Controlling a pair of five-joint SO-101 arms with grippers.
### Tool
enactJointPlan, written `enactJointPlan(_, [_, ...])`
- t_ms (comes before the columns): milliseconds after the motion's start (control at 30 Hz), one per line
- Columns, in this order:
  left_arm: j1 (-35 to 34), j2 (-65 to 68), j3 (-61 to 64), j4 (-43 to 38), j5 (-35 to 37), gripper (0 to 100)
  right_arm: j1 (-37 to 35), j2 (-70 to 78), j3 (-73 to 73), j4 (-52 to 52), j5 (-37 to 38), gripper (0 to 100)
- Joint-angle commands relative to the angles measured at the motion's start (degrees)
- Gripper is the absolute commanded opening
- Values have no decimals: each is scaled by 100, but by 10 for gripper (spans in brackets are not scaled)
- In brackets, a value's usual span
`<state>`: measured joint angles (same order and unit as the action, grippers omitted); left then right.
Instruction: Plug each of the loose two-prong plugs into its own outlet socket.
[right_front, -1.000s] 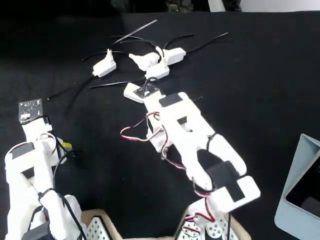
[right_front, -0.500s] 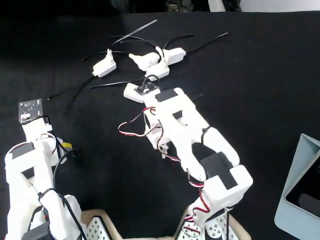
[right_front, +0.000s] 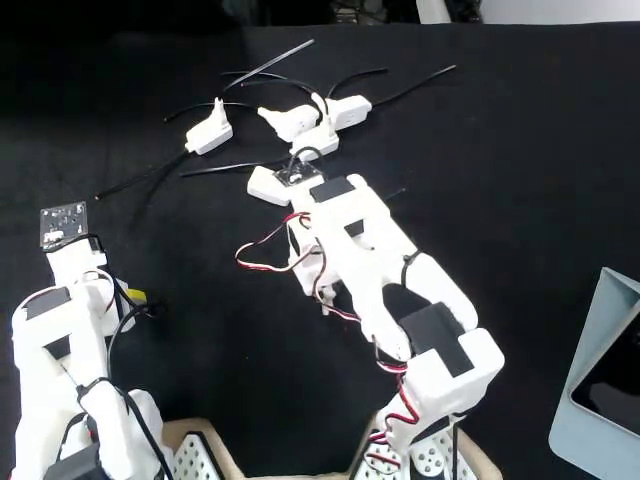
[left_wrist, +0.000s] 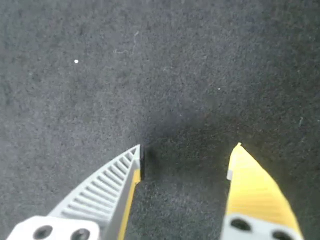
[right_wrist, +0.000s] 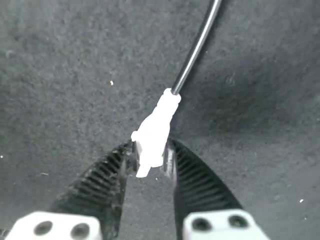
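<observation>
Now the right hand (right_wrist: 150, 152) clamps the white plug (right_wrist: 151, 136) over the black surface (right_front: 520, 150), its long axis in line with the hand, cord (right_wrist: 197, 47) trailing ahead; the left hand (left_wrist: 187, 150) hangs released, well apart.

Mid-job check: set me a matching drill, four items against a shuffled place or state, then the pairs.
1 left gripper
2 right gripper
3 grey bin
4 black cord

A shut on a white plug
B at the high view's right edge
C open over bare black cloth
D leads out of the held plug

Pairs: 1-C, 2-A, 3-B, 4-D
</observation>
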<state>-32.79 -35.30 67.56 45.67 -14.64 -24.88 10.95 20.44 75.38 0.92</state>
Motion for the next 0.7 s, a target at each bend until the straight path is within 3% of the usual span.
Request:
enactJointPlan(0, [-13, -44, -40, -53, 9, 278, -132, 4, -418, 9, -211, 64])
enactJointPlan(233, [-13, -44, -40, -53, 9, 278, -114, 4, -453, 158, -862, 149])
enactJointPlan(667, [-13, -44, -31, -62, 9, 278, -132, 4, -453, -255, -1336, 110])
